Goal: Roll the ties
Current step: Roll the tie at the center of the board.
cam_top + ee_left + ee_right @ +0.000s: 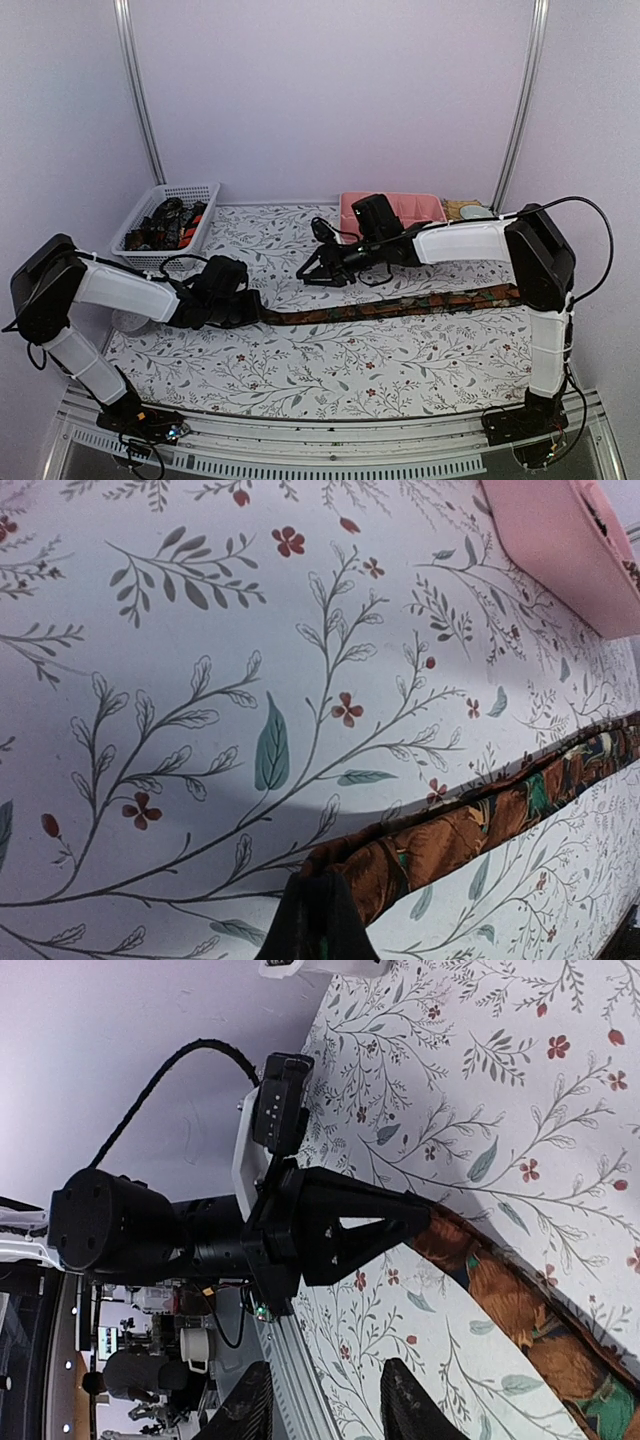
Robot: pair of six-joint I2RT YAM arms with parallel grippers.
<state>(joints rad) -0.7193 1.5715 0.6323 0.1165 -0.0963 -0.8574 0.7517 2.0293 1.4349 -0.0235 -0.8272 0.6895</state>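
A long brown patterned tie (400, 305) lies flat across the table, running from the left gripper to the right arm's upright link. My left gripper (262, 312) is low on the table and shut on the tie's left end. In the left wrist view its dark fingertips (312, 910) pinch the tie (470, 830). My right gripper (305, 275) hovers open and empty just behind the tie's left part. In the right wrist view its two fingers (410, 1405) stand apart, facing the left gripper (340, 1235) and the tie (520, 1315).
A white mesh basket (185, 188) at the back left holds several dark and orange-red ties (170, 225). A pink compartment tray (410, 205) stands at the back right, also in the left wrist view (560, 550). A tan item (465, 208) lies beside it.
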